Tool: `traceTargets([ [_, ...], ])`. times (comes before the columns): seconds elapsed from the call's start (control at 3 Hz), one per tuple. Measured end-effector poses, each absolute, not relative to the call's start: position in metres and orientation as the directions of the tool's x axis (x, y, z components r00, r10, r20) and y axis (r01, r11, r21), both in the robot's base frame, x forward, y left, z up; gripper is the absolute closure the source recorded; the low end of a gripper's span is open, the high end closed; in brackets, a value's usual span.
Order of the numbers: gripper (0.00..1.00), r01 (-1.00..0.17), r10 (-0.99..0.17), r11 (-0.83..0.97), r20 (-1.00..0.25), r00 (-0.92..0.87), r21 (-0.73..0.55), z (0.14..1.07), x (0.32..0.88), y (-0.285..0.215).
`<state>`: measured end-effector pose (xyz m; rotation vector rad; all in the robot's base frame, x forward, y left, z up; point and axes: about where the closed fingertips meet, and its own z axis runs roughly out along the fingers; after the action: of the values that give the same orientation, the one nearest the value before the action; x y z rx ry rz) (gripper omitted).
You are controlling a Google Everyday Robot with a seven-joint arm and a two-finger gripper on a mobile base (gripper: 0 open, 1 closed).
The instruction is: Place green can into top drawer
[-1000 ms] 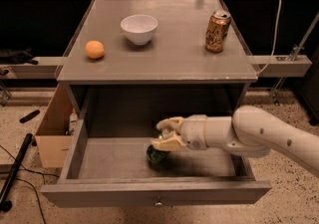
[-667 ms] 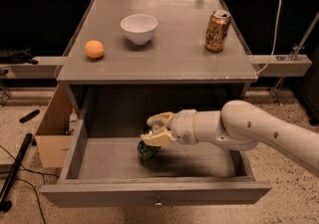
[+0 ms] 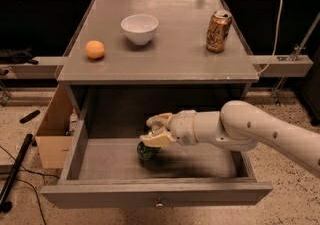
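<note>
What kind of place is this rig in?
Likely a robot test lab, not a home: speckled floor, loose white cable, cardboard box beside the table. The hand is inside the open top drawer, at the green can.

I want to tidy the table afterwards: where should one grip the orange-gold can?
Around its mid-side, coming level from the front: the orange-gold can stands upright, apart from the bowl. The pincer is low in the top drawer, at the green can.

Glossy plastic hand (image 3: 152, 131) releases shiny green can (image 3: 147, 152) in matt wooden drawer (image 3: 100, 196).
</note>
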<state>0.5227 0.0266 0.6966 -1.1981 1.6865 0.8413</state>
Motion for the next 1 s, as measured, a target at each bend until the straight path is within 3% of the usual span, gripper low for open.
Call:
traceTargets([
  [0.67,0.04,-0.951,-0.357,0.306,-0.922,-0.150,0.036,0.6966,0.5227,0.0266],
  [1.0,0.00,-0.951,-0.357,0.306,-0.922,-0.150,0.037,0.6966,0.5227,0.0267],
])
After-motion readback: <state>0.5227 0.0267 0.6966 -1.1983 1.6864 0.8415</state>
